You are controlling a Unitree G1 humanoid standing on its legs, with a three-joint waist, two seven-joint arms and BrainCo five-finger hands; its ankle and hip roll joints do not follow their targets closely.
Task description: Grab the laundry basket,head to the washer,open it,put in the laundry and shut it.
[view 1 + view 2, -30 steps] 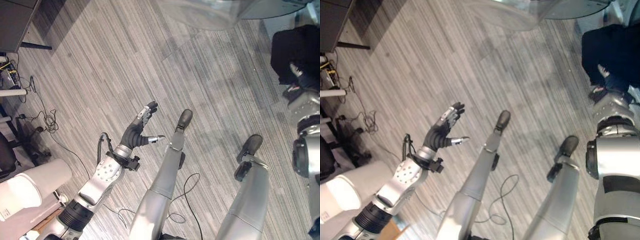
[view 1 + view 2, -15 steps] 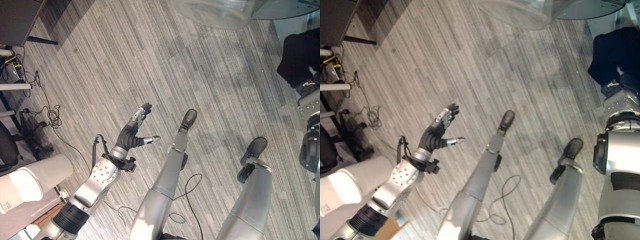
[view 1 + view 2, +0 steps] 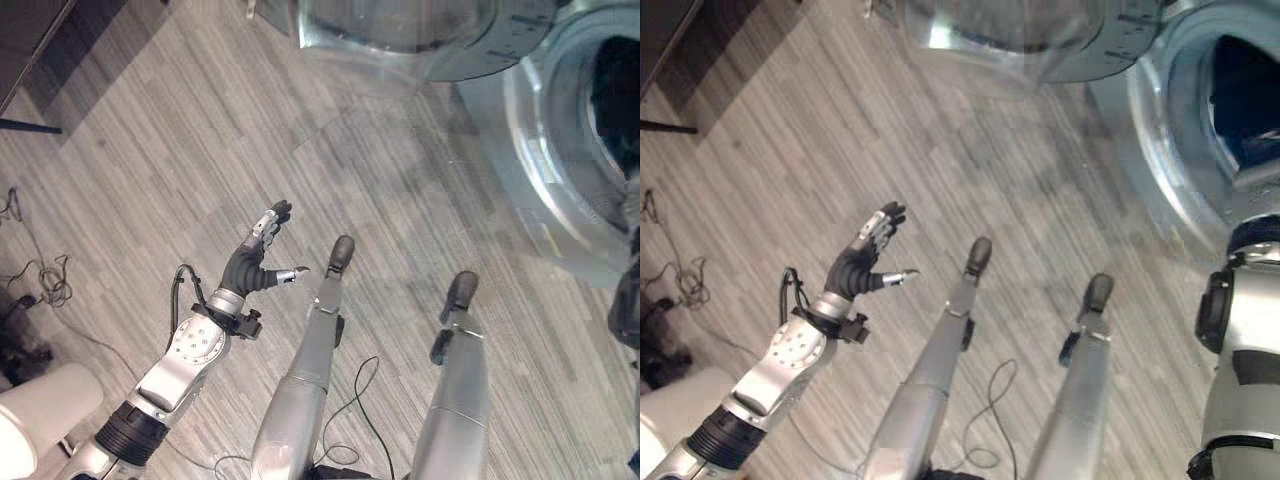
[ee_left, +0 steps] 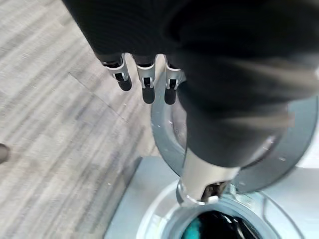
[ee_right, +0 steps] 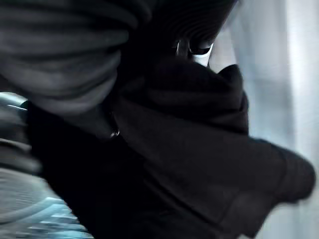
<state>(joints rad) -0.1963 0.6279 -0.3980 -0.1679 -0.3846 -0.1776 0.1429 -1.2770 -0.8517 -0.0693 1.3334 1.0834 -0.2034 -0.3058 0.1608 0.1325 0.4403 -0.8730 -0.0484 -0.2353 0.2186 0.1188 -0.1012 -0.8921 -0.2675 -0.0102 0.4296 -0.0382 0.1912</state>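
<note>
Grey plank floor (image 3: 180, 130) is running up to the open washer (image 3: 1175, 120). The left hand (image 3: 262, 255) is hanging empty, fingers straight. The right hand (image 5: 194, 47) is gripping dark laundry (image 5: 199, 149) by the drum; it should be pushing deep before letting go.

Grey striped plank floor (image 3: 180, 120) with clutter along its left edge.

A dark piece of furniture (image 3: 25, 40) sits in the upper left corner on a thin black foot (image 3: 30, 126). Loose black cables (image 3: 40, 280) tangle at the left edge, and a white rounded object (image 3: 35, 425) lies in the lower left corner.
</note>
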